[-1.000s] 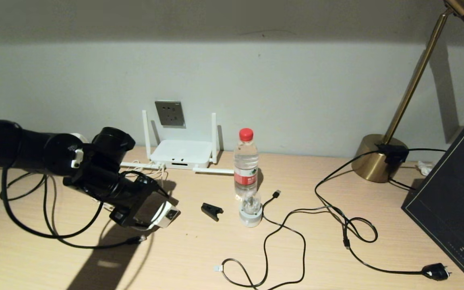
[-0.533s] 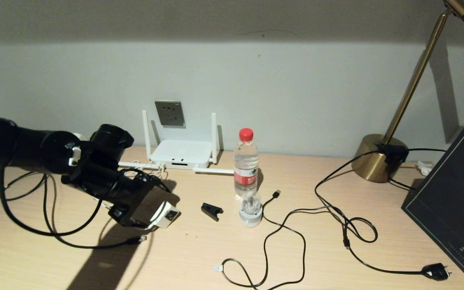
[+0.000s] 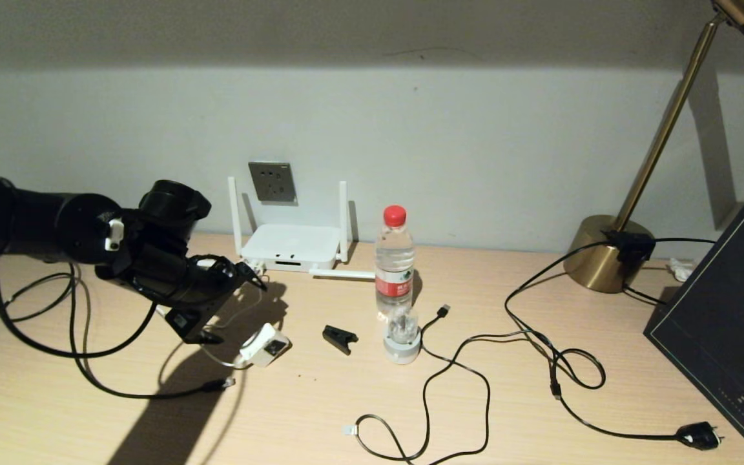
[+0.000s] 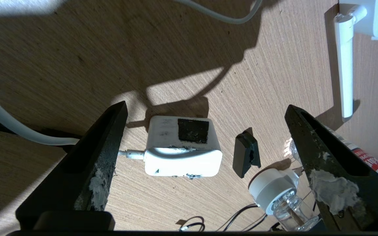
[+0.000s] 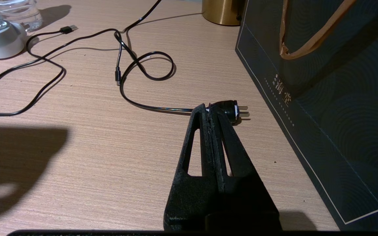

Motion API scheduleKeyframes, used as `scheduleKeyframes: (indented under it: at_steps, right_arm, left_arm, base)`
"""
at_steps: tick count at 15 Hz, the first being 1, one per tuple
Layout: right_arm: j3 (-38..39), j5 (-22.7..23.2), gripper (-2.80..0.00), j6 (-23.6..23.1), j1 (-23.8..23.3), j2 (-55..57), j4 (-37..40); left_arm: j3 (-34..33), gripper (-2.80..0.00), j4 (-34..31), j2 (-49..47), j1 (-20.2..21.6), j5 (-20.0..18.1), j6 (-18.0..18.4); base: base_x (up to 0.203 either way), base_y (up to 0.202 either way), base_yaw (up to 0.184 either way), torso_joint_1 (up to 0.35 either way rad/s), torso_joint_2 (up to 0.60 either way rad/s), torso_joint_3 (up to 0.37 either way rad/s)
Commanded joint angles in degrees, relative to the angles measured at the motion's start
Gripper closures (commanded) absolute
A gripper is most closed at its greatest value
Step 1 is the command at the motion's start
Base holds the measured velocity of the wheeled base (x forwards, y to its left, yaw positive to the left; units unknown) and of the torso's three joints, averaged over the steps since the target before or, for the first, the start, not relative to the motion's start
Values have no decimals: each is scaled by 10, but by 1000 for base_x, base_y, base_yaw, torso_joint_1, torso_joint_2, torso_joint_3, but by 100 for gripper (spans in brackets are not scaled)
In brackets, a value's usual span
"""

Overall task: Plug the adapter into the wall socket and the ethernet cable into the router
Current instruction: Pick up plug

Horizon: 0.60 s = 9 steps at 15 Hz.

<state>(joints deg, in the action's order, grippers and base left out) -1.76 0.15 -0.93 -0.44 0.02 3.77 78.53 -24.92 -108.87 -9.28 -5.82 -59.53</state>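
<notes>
The left arm is reaching in low from the left over the desk (image 3: 320,413), its wrist angled down toward the desktop, and the left gripper (image 3: 230,303) is hovering with its jaws spread wide, grasping nothing. One adapter (image 3: 265,344) is lying on the desk just beyond the fingertips, apart from both fingers (image 4: 100,164), its dark face up and its thin white cord trailing back. One router (image 3: 291,247) is sitting against the wall with two antennas upright and at least one lying flat, and one socket (image 3: 272,182) is showing on the wall just above it. The right gripper (image 5: 212,113) is resting clenched near a black mains plug (image 5: 230,110). One bottle (image 3: 394,261) and one black clip (image 3: 339,338) are standing between the adapter and the loose black cables.
</notes>
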Motion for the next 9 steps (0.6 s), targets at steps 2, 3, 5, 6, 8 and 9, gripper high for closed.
scheduleKeyframes:
  at_steps: [2,3,5,6,8,9]
  right_arm:
    - [0,0,0,0,0,0,0]
    - [0,0,0,0,0,1,0]
    - [0,0,0,0,0,0,0]
    - [0,0,0,0,0,0,0]
    - [0,0,0,0,0,0,0]
    - [0,0,0,0,0,0,0]
  left_arm:
    - [1,-280,0,13,-6,21,37]
    - [2,-280,2,21,-11,30,71]
    - [6,-280,44,35,-39,43,102]
    - [6,-280,60,37,-53,52,108]
    - [11,-280,104,35,-82,94,154]
    - [13,-280,111,34,-84,97,162]
  base:
    - [0,0,0,0,0,0]
    - [0,0,0,0,0,0]
    - [0,0,0,0,0,0]
    - [0,0,0,0,0,0]
    - [0,0,0,0,0,0]
    - [0,0,0,0,0,0]
